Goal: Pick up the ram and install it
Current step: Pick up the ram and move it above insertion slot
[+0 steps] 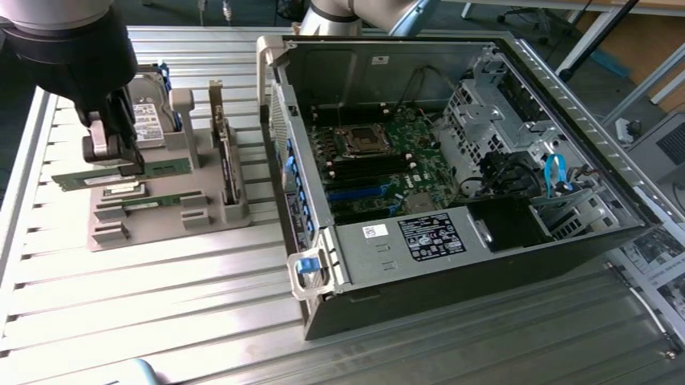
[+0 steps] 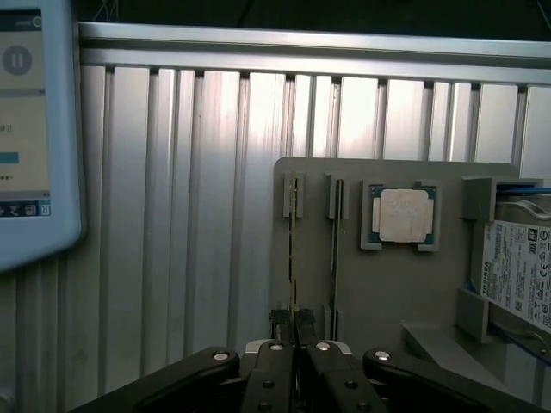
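Observation:
The ram [image 1: 169,169] is a long green stick held in the air above the grey holder block [image 1: 150,228] at the exterior view's left. My gripper [image 1: 127,166] holds it from above, fingers shut on its middle. In the wrist view the ram [image 2: 293,258] shows edge-on as a thin line running over a slot of the holder [image 2: 379,292] into my closed gripper [image 2: 295,344]. The stick has left its slot. A second green stick [image 1: 160,200] [image 2: 335,249] rests in the slot beside it.
An open computer case [image 1: 450,249] lies on the slatted metal table, its motherboard [image 1: 396,152] facing up with black and blue memory slots [image 1: 358,183]. The holder also carries a silver processor [image 2: 403,215] and a hard drive [image 2: 516,267]. A screen device [image 2: 30,129] sits by the table edge.

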Available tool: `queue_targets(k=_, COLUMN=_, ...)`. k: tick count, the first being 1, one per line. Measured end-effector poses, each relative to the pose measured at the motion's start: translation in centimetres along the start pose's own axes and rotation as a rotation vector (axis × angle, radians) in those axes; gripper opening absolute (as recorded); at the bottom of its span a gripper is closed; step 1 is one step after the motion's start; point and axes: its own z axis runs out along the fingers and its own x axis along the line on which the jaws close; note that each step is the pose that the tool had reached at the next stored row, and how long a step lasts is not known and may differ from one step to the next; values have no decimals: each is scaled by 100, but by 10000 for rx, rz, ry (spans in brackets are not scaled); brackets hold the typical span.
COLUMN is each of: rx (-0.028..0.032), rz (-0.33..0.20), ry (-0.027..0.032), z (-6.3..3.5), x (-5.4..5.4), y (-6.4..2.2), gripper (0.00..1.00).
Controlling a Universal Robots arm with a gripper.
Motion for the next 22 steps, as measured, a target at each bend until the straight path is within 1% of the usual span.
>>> queue_targets(k=22, rx=0, rz=1, ry=0, z=-127, x=4, y=0, gripper=13)
